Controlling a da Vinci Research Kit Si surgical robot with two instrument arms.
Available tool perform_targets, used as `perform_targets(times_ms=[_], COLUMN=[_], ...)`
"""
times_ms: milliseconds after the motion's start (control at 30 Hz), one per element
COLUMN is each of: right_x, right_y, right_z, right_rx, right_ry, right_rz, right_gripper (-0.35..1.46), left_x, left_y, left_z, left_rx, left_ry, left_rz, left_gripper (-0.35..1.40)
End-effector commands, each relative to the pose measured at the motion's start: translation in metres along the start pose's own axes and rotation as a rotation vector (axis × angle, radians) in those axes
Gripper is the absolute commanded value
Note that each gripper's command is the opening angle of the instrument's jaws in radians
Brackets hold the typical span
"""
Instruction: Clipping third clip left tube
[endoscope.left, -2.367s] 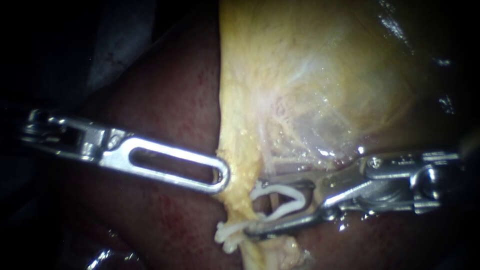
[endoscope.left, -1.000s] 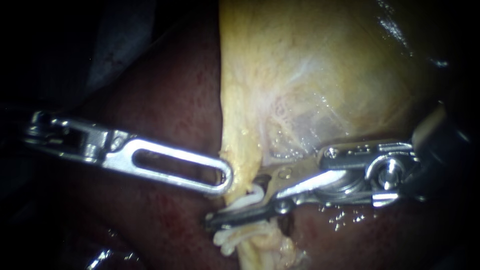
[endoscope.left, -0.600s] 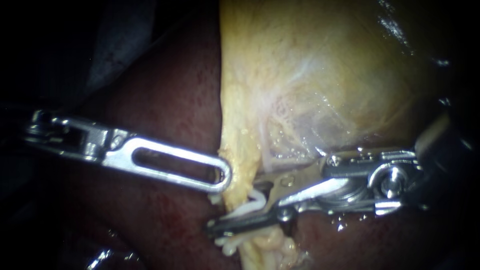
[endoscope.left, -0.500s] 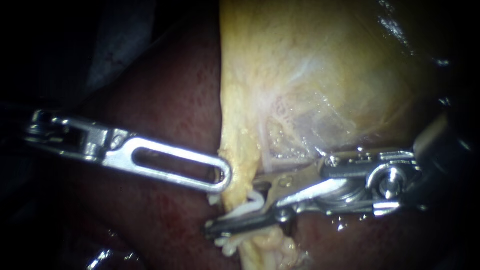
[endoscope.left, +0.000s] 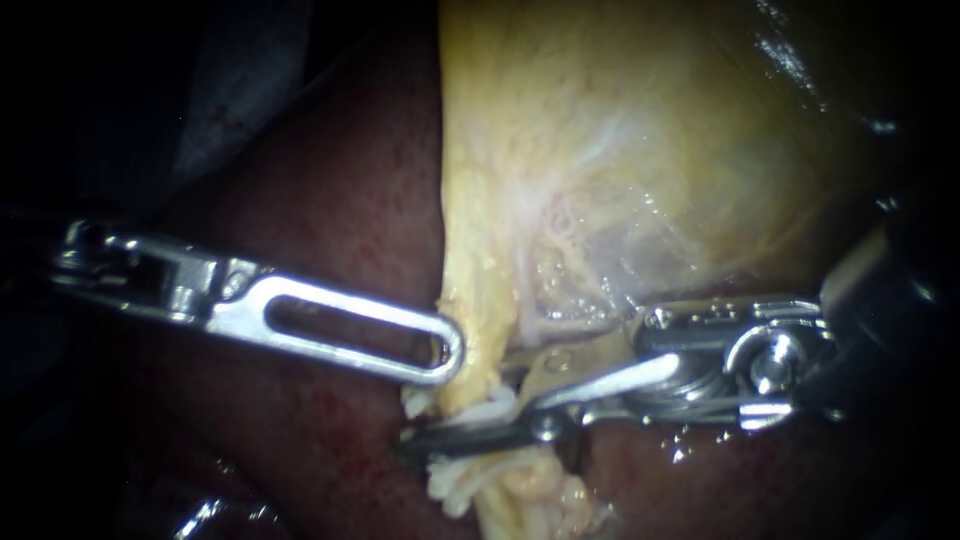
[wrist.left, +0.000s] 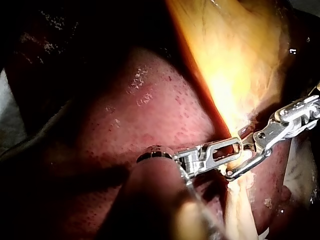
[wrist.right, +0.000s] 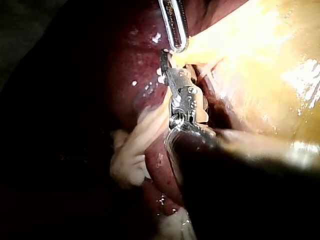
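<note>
Finding: the claw of the right instrument (endoscope.left: 445, 425) is now drawn almost flat together, with the white clip (endoscope.left: 490, 408) pressed between its two halves. Over the last two seconds it has travelled from beside the tube (endoscope.left: 520, 490) to fully across it. In that time the clip has gone from a wide open V to a thin, squeezed strip. The last half second shows the final narrowing of the gap.

Location: the clip sits on the tube where it leaves the yellow lower edge of the gallbladder (endoscope.left: 650, 150), over the dark red liver (endoscope.left: 330, 200). Further white clip ends (endoscope.left: 445, 482) show on the tube just below the claw.

The left instrument (endoscope.left: 450, 352) has not shifted. Its slotted tip lies against the yellow tissue edge, just beside the right claw. Whether it holds that tissue cannot be told.

Assessment: the clip appears to be in its closing stroke, or already closed. Whether it has latched is not visible. Release and withdrawal of the claw are judged to remain.
</note>
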Motion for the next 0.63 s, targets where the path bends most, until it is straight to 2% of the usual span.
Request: perform_targets(times_ms=[33,200,633], right_x=[0.0001,0.0001,0.0001], right_y=[0.0001,0.0005,0.0004], right_z=[-0.0001,-0.0003,-0.0003], right_rx=[-0.001,0.001,0.001], right_ry=[0.0,0.0,0.0], right_rz=[0.0,0.011,0.011], right_gripper=[-0.12,-0.19,-0.19], left_x=[0.0,0.0,0.0], left_y=[0.0,0.0,0.0], left_z=[0.0,0.0,0.0001], left_rx=[0.0,0.0,-0.001], left_ry=[0.0,0.0,-0.001], left_rz=[0.0,0.0,0.0], left_gripper=[-0.35,-0.35,-0.35])
